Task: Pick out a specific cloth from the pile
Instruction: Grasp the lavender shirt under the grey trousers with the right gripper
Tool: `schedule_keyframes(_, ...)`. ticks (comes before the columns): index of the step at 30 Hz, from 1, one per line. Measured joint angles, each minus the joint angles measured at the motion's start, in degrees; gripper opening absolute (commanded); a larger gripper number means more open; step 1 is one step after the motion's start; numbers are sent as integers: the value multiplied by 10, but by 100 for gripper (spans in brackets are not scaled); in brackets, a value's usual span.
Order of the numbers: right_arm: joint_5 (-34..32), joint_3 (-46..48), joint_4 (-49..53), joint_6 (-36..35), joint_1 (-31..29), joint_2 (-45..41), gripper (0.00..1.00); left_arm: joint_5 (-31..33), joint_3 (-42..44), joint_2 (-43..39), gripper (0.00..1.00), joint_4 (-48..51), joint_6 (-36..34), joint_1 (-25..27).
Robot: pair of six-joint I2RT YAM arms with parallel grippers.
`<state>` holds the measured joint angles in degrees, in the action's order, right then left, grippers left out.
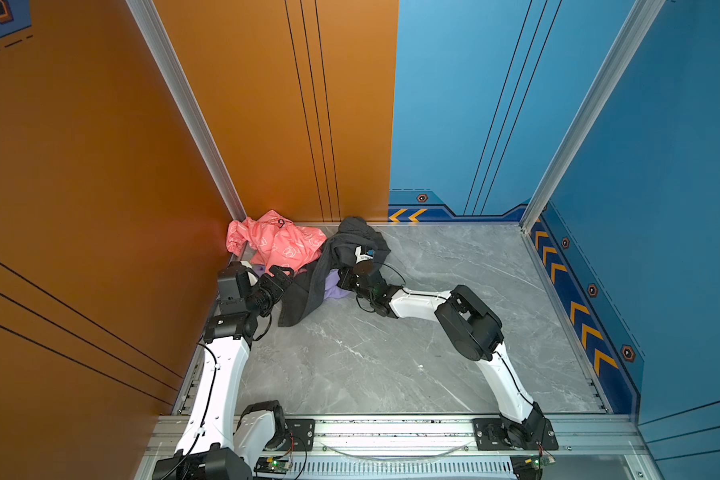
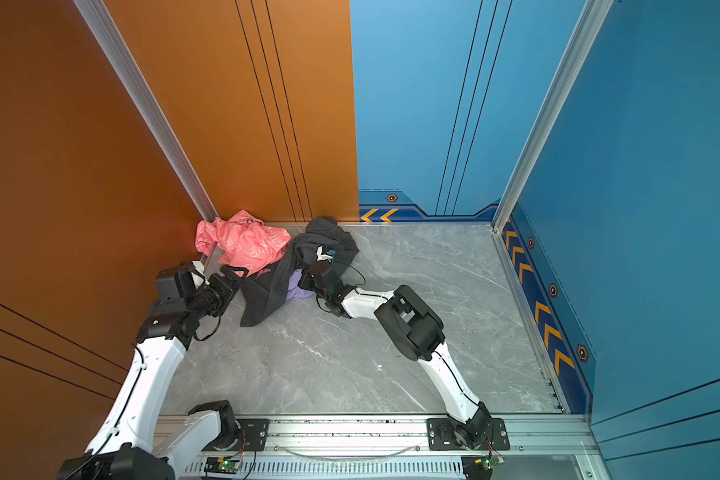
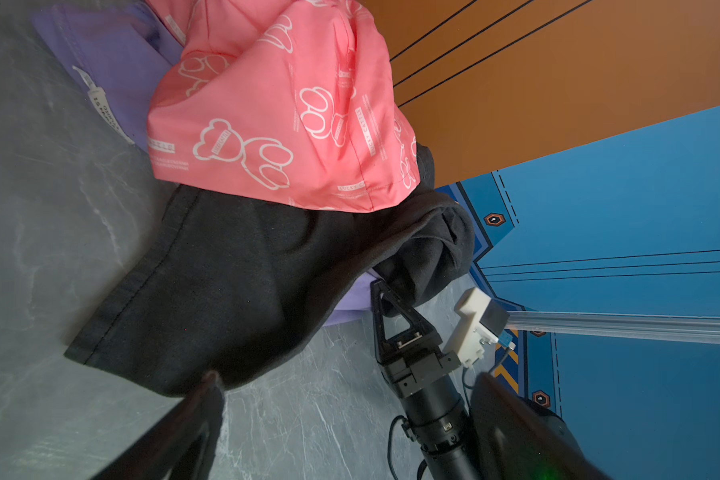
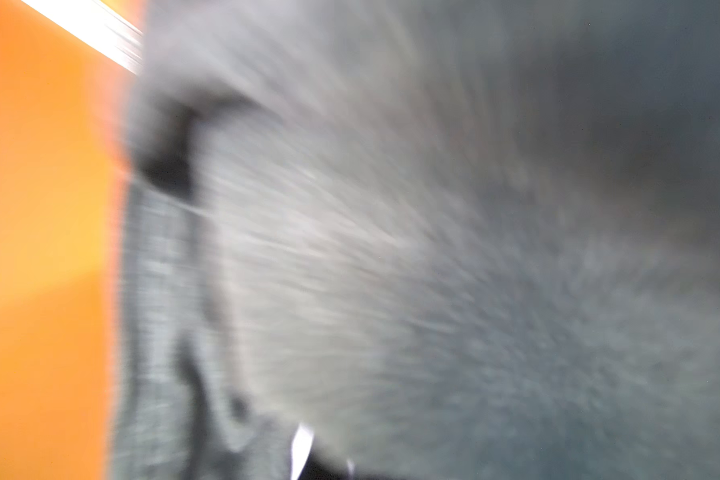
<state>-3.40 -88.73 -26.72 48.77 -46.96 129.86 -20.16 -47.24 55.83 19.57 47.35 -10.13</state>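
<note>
Lavender fabric marks the cloth (image 1: 336,287). It lies at the bottom of the pile (image 1: 296,266), in the far left corner of the worktop (image 1: 391,357), and is mostly covered. In both top views only a small fold shows beside the right arm's wrist. The left wrist view shows a second part, carrying a white label (image 3: 100,104), beyond the coral-pink garment (image 3: 283,104). The dark grey trousers (image 3: 233,282) lie draped across the cloth and against the right gripper (image 3: 385,297).

Right gripper: jaws together, tip buried at the seam where lavender meets dark grey. Which layer is pinched cannot be told, since the right wrist view is filled with blurred grey fabric.

Left gripper (image 3: 348,376): jaws apart, empty, raised over the worktop just beside the trousers' hem.

Step in hand, as judged: drawing the cloth out from under the pile.

Procedure:
1. Pull low and sideways toward the middle of the worktop, not straight up. A lift would likely carry the trousers along.
2. Move slowly. Soft fabric stretches before it slides.
3. Check that lavender alone follows the jaws. If dark grey comes too, release and regrasp on the exposed fold.
4. If the trousers drag, use the left gripper to pin them or lift them aside.
</note>
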Motion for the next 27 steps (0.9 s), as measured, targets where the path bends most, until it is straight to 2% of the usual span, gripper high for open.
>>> schedule_keyframes(6,8,14,-48,-24,8,-30,0,2,0,0,94,0,0,0)
schedule_keyframes(14,79,5,-57,-69,4,-30,0,4,0,16,94,0,0,0)
schedule_keyframes(22,152,-22,42,-161,4,-48,0,6,-16,36,94,0,-2,0)
schedule_keyframes(27,176,-42,125,-210,7,-82,0,7,-20,36,94,0,-7,0)
